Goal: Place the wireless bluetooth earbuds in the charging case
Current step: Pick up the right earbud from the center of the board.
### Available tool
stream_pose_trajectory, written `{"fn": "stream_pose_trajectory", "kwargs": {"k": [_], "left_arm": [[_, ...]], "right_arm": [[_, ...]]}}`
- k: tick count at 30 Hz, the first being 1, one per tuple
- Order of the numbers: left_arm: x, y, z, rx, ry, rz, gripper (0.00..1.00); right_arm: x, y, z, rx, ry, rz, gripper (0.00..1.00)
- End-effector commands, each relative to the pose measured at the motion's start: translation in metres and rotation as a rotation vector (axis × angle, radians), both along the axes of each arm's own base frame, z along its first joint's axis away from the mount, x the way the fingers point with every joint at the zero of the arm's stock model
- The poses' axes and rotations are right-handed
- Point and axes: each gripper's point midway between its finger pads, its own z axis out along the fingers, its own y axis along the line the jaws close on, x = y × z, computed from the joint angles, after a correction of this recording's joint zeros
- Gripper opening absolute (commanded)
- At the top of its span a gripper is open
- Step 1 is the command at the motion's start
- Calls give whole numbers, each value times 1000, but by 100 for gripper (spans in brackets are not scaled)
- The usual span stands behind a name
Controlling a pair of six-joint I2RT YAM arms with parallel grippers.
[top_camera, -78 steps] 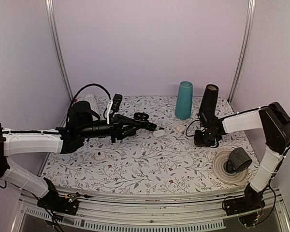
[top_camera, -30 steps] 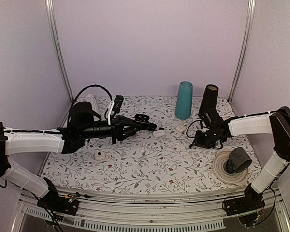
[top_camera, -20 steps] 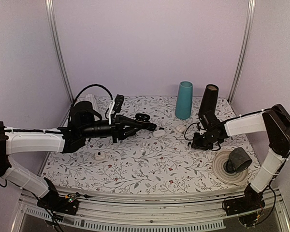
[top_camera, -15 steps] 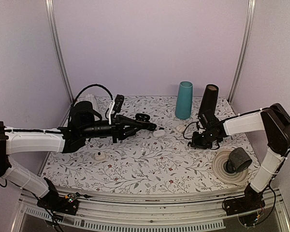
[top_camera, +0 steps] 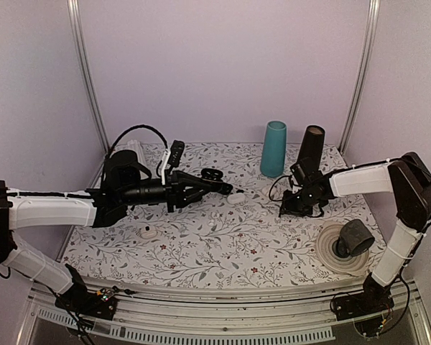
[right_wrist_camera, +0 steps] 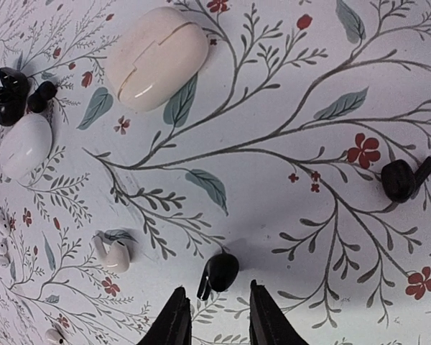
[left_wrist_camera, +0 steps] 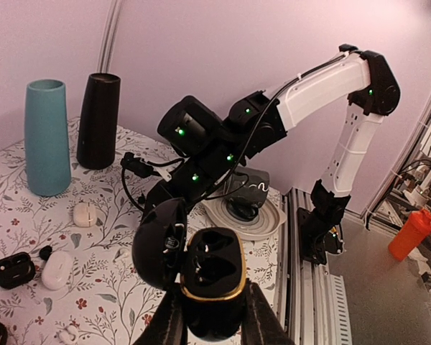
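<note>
My left gripper [left_wrist_camera: 214,329] is shut on an open black charging case [left_wrist_camera: 212,276] with a gold rim. Its lid [left_wrist_camera: 160,243] hangs open to the left and both wells look empty. In the top view this gripper [top_camera: 228,190] holds it above the table's middle. My right gripper [right_wrist_camera: 217,316] is open, low over the table, its fingertips either side of a black earbud [right_wrist_camera: 220,273] lying on the cloth. In the top view the right gripper [top_camera: 289,208] is right of centre. A second black earbud [right_wrist_camera: 403,177] lies to the right, a white earbud [right_wrist_camera: 116,254] to the left.
A closed white case [right_wrist_camera: 156,57], another white case [right_wrist_camera: 25,146] and an open black case [right_wrist_camera: 6,97] lie ahead of the right gripper. A teal vase [top_camera: 274,148] and a black vase [top_camera: 309,149] stand at the back. A plate [top_camera: 329,253] with a black cup sits front right.
My right gripper has shifted a little to the left and away from the plate, now over the black earbud. The left arm with the case has barely moved.
</note>
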Motion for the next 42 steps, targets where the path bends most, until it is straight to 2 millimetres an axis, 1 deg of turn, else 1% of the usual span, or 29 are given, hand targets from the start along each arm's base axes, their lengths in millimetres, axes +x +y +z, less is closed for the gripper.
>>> {"fn": "stream_pose_trajectory", "kwargs": {"k": [1, 8, 14, 20, 36, 39, 42], "left_arm": [[6, 1, 13, -27, -23, 7, 0], [6, 2, 13, -27, -23, 9, 0], [5, 2, 14, -29, -25, 11, 0], [5, 3, 14, -29, -26, 12, 0], [6, 2, 13, -28, -24, 11, 0], [6, 2, 13, -28, -23, 12, 0], [6, 2, 13, -28, -23, 11, 0]], "right_arm": [[9, 0, 4, -29, -11, -18, 29], [14, 3, -3, -46, 2, -21, 24], [14, 5, -11, -71, 16, -17, 21], [13, 10, -15, -98, 20, -5, 20], [11, 11, -25, -210, 37, 26, 20], [10, 12, -28, -222, 45, 39, 22], [8, 14, -31, -233, 52, 49, 22]]}}
